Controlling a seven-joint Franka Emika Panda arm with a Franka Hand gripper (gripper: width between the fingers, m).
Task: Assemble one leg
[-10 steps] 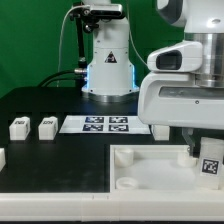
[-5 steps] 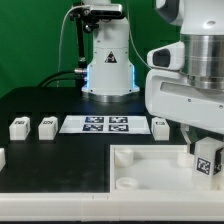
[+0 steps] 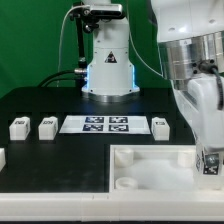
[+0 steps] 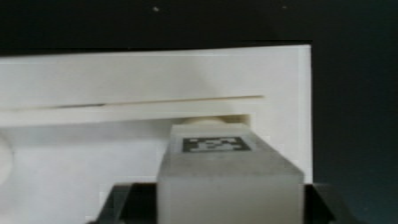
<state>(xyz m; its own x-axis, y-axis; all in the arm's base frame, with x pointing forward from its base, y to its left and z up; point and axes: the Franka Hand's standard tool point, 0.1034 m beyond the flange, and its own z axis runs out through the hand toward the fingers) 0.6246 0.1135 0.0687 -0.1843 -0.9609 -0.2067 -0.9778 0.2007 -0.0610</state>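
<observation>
My gripper is shut on a leg, a small white post with a black-and-white tag, and holds it over the right end of the big flat white panel. In the wrist view the leg stands between my dark fingers, tag facing the camera, with the panel behind it. Three more legs lie on the black table: two on the exterior view's left and one right of the middle.
The marker board lies behind the panel. The robot base stands at the back centre. A white part shows at the exterior view's left edge. A round socket sits at the panel's near-left corner.
The wrist has turned about its upright axis; the held leg has turned with it at the panel's right end. The loose legs have not moved.
</observation>
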